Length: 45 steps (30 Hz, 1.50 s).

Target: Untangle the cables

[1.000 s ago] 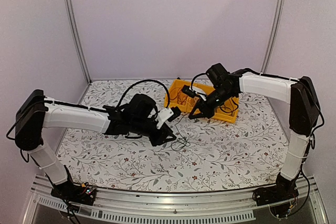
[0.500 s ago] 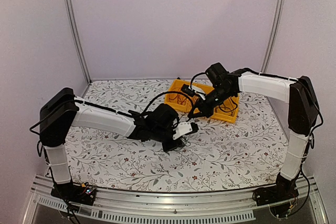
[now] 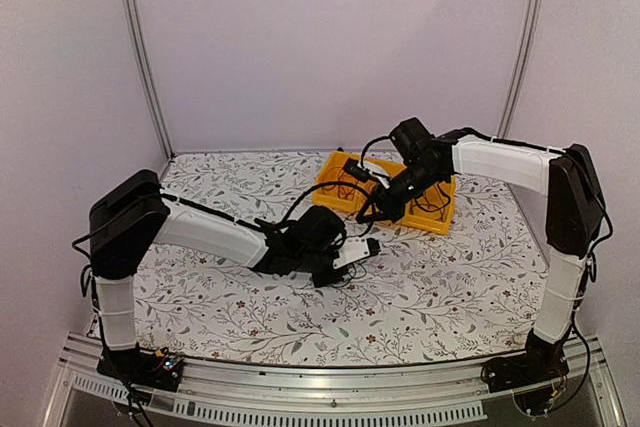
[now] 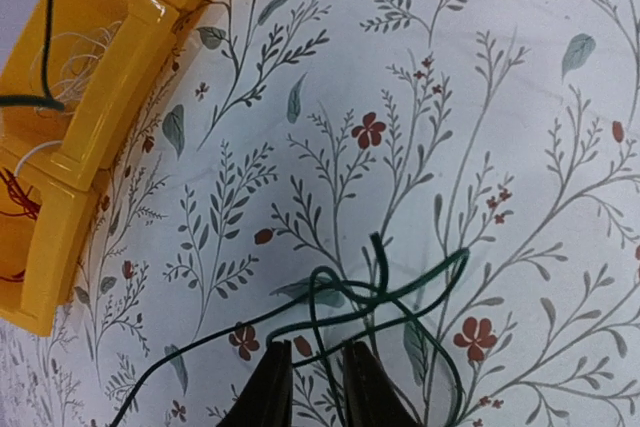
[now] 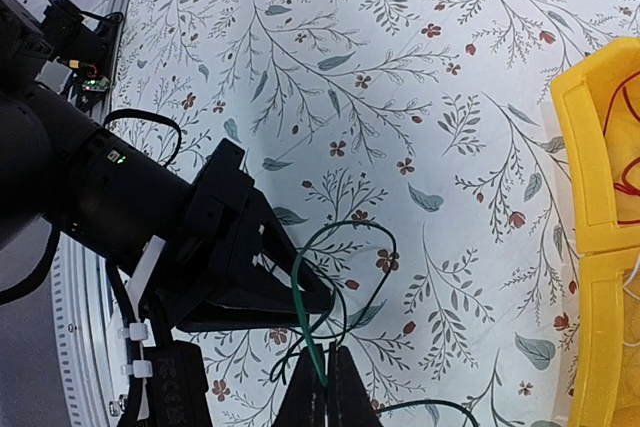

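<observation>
Dark green cable (image 4: 385, 292) looped in a loose knot on the floral table (image 4: 560, 147), in front of the yellow bin (image 4: 100, 117) with the other cables (image 4: 12, 192). Pinched tight in the closed right gripper (image 5: 325, 387). Threaded between the narrowly parted fingers of the left gripper (image 4: 316, 392), hold uncertain. Risk: pulling apart while crossed, cinching the knot, or slipping out on the left.

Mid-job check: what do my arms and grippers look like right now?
Left arm and right arm match: white shells, black joints, black hoses looped alongside, white zip ties. Left gripper and right gripper are black with tapered fingers. A green light glows on the left wrist.
</observation>
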Tool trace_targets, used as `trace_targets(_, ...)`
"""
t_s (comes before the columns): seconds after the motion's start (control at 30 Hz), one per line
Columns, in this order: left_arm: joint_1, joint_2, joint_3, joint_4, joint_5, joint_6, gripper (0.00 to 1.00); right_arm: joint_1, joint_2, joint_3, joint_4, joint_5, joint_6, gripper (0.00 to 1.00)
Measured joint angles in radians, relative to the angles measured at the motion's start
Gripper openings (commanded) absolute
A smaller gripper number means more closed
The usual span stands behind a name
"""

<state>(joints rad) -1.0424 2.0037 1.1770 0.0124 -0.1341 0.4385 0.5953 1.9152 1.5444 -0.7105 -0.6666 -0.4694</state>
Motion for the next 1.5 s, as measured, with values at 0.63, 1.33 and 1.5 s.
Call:
trace_targets(0.63,0.000,-0.053,-0.097,0.090,-0.083,-0.021,0.37,0.000,0.022,0.006,-0.005,0.002,0.002,0.00)
trace_targets(1.33,0.001,0.060,-0.005,0.154,-0.027,-0.096,0.00,-0.002,0.022,0.006,-0.008,0.013,0.003,0.00)
trace_targets(1.5,0.000,-0.158,-0.196,0.153,-0.043,-0.138,0.00,-0.069,0.022,0.007,-0.010,0.045,-0.002,0.00)
